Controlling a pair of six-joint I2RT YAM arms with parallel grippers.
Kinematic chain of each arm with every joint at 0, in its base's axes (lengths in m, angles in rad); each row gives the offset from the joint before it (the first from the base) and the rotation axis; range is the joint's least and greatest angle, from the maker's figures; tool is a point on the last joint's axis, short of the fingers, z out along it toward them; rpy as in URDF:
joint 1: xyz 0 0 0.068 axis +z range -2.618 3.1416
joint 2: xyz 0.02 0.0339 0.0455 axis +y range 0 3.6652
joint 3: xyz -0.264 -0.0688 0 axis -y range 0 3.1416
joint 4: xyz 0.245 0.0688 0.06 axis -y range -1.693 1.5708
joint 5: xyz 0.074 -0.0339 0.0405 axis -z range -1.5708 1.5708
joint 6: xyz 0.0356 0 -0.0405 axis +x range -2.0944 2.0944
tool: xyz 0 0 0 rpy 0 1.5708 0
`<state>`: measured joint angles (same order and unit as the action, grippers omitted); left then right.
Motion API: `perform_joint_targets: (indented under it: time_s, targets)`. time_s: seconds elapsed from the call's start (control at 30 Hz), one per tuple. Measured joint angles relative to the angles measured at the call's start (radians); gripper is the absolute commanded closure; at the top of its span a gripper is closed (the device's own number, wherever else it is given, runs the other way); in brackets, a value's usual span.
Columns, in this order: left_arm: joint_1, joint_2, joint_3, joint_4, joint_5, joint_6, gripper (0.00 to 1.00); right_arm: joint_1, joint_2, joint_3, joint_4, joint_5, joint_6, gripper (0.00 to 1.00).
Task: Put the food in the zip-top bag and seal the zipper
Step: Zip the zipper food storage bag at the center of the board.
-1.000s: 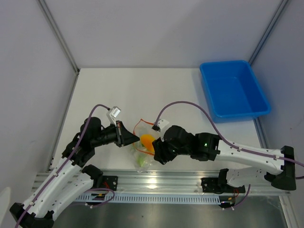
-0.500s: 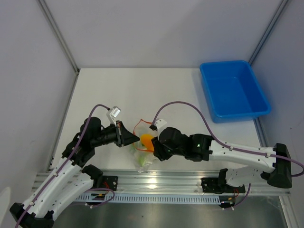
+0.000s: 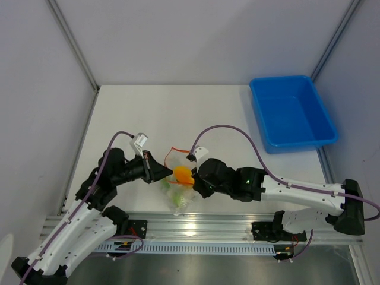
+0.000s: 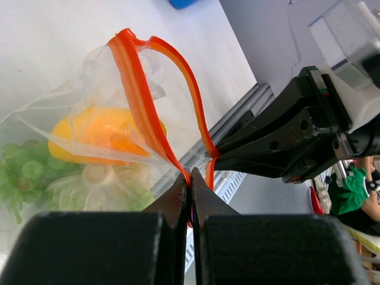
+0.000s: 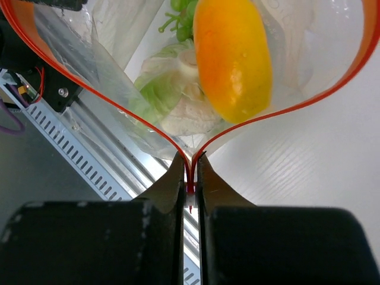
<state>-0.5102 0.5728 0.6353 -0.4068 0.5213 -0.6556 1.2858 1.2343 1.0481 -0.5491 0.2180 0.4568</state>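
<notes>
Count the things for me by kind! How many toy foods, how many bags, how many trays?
toy foods: 3 (orange fruit, green cluster, white cauliflower)
zip-top bag: 1
blue tray: 1
total: 5

The right tool now pinches the zipper, its jaws closed from wide. It sits slightly further toward 12 o'clock.

An overhead camera looks down from behind; both close wrist cameras share the zip-top bag.
</notes>
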Motion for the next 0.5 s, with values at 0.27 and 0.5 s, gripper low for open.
perform_joint_targets:
  time_s: [0.27, 0.5]
  targets:
    - [0.0, -0.066, 0.0, -0.038, -0.111, 0.0, 0.99, 0.0, 0.04, 0.148, -0.06, 0.033, -0.168, 1.0]
    - [0.0, -0.153, 0.003, -0.092, -0.224, 0.015, 0.61, -0.004, 0.079, 0.258, -0.144, 0.028, -0.328, 1.0]
